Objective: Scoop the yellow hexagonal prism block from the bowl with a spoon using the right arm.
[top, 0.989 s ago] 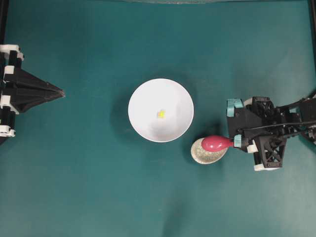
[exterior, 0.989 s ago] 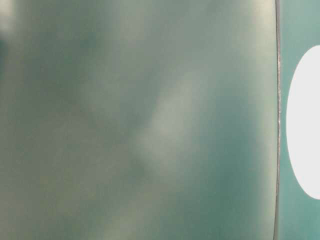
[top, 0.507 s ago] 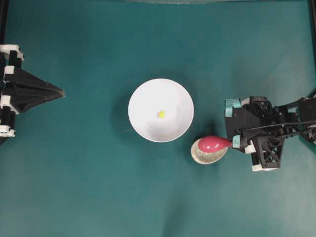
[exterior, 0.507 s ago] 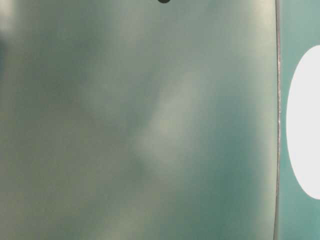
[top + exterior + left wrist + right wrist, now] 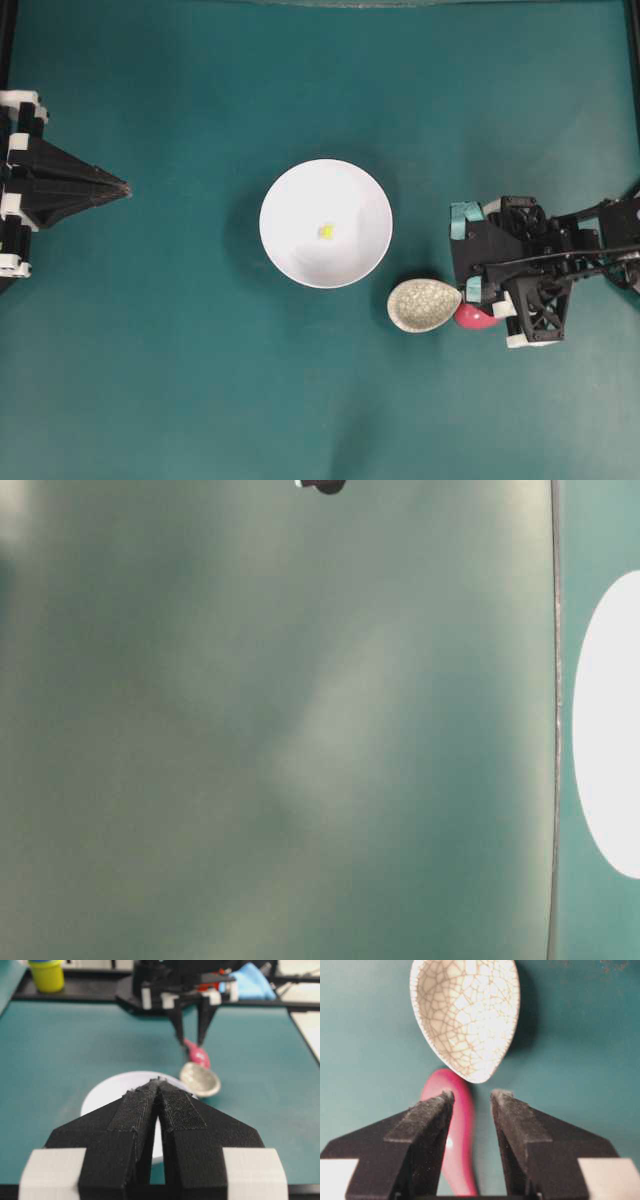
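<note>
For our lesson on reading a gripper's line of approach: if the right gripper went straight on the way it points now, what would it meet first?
Most likely the beige spoon rest, straight ahead of the right gripper; the spoon lies below its left finger. Depth is unclear, so it might pass over.

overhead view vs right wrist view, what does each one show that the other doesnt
Only the overhead view shows the white bowl with the yellow block inside, and the left gripper parked far left. Only the right wrist view shows the spoon rest's crackled glaze and the gap between the right gripper tips. Both show the pink spoon lying off the rest on the teal table.
</note>
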